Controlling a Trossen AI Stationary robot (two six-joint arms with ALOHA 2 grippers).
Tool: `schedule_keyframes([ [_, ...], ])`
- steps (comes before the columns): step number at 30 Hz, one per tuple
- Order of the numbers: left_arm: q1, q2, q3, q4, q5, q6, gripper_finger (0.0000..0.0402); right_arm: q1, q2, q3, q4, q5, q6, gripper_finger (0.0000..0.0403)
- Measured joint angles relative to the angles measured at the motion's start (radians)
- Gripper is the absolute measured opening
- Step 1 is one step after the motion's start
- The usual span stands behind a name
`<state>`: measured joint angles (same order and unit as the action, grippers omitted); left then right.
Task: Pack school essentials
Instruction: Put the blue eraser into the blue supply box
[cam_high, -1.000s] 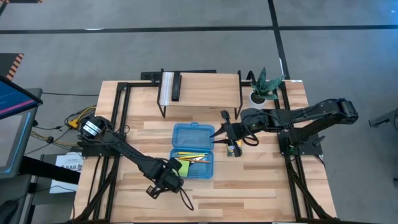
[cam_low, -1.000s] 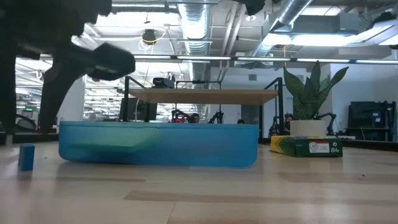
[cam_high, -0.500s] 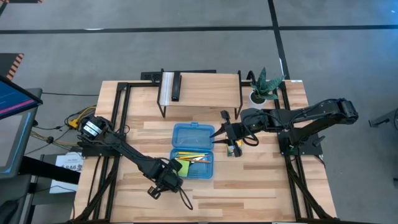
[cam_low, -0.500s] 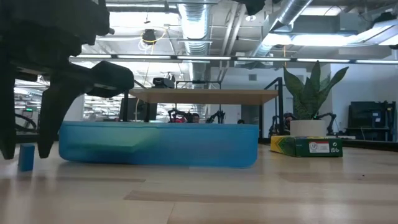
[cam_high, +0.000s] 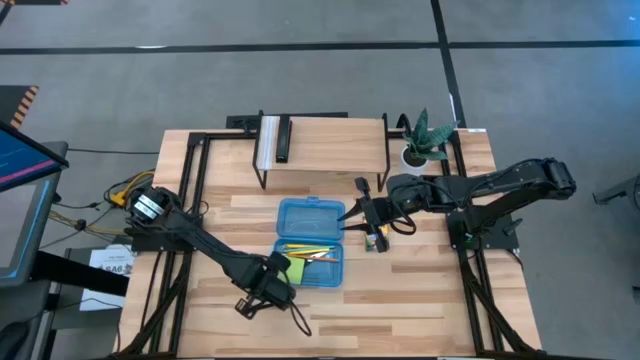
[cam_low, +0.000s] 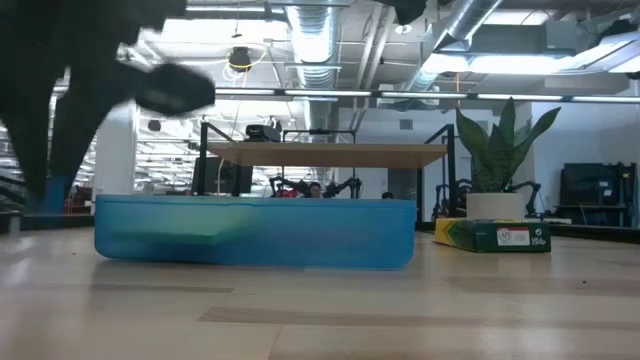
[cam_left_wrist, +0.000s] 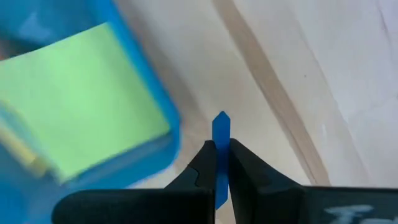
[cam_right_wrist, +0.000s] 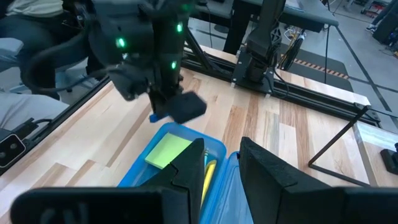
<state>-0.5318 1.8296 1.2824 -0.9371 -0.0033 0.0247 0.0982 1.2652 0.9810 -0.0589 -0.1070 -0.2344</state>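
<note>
Lengthwise, eraser (cam_left_wrist: 221, 149) between hand (cam_left_wrist: 221, 163) fingers

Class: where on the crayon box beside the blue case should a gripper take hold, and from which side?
Grip the crayon box across its two long sides, coming straight down from above. It lies flat on the table, so top and long edges are probably the easiest faces to reach.

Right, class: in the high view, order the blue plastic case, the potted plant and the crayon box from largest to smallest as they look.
1. Blue plastic case, clearly the largest.
2. Potted plant, leaves included.
3. Crayon box, smallest, though the right arm's hand covers part of it, so its full outline is uncertain.
</note>
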Motion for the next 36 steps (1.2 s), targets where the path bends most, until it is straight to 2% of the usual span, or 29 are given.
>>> schedule_keyframes([
  [5, 0.032, -0.003, 0.138, -0.113, -0.077, -0.037, 0.0001, 0.0, 0.0, 0.0, 0.0, 0.0, 0.001, 0.012],
  [11, 0.151, -0.004, 0.154, -0.093, -0.108, 0.038, 0.0001, 0.006, 0.0, 0.0, -0.004, 0.0, 0.004, 0.012],
  [17, 0.313, 0.001, 0.154, -0.04, -0.021, 0.038, 0.0001, 0.006, 0.0, 0.0, -0.009, 0.0, 0.0, 0.012],
  [21, 0.377, 0.005, 0.154, -0.002, 0.05, 0.002, 0.001, 0.006, 0.0, 0.0, -0.01, 0.0, -0.008, 0.012],
  [31, 0.392, 0.005, 0.154, 0.013, 0.131, -0.021, 0.0063, 0.006, 0.0, 0.0, -0.018, 0.0, -0.01, 0.012],
  [36, 0.389, 0.005, 0.154, 0.013, 0.12, -0.033, 0.0108, 0.006, 0.0, 0.0, -0.017, 0.0, -0.01, 0.012],
])
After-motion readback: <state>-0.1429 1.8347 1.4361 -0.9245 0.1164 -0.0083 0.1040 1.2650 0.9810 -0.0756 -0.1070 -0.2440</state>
